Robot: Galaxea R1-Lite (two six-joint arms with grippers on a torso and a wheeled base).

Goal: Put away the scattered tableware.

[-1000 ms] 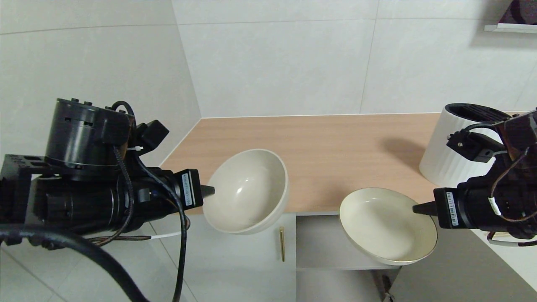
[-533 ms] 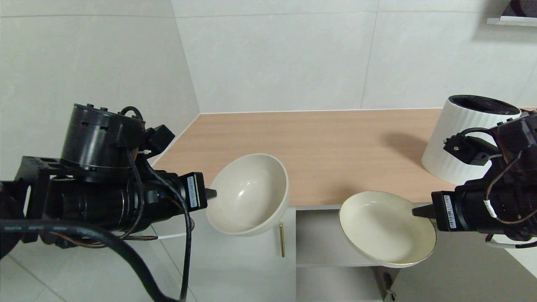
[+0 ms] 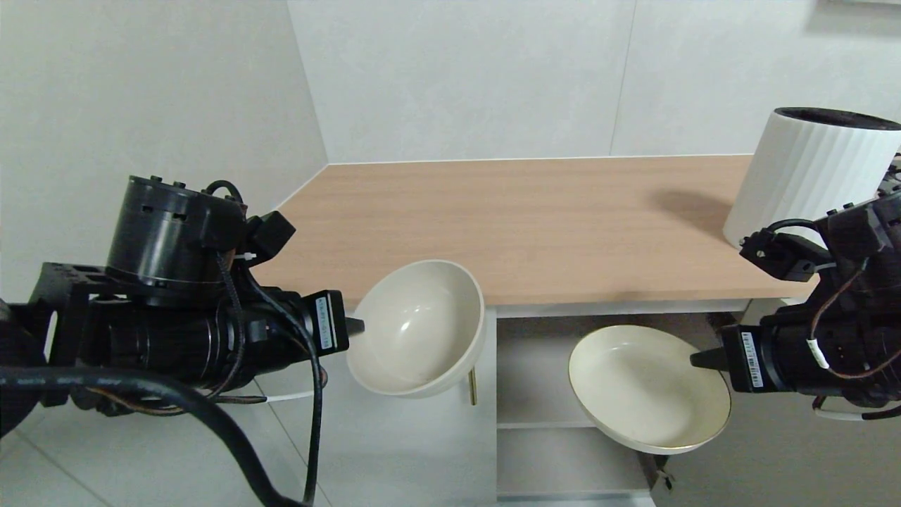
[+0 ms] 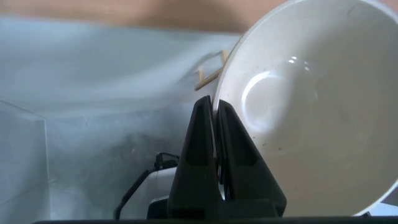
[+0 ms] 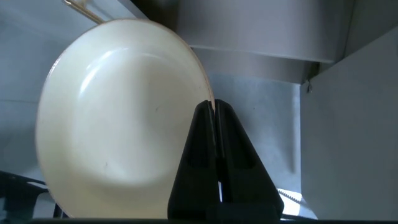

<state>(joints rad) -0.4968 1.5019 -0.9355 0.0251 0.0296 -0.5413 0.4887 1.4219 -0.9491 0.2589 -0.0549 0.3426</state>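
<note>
Left jaws pinched shut on bowl (image 3: 422,331) rim, right jaws likewise on plate (image 3: 644,387) rim — both held off the table (image 3: 528,225), facing the open cupboard (image 3: 535,377) — I judge for shelving

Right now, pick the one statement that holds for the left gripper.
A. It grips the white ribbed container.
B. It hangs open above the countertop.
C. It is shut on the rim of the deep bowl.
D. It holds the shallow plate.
C: the left gripper pinches the rim of the deep bowl, while the shallow plate sits in the right gripper.
</note>
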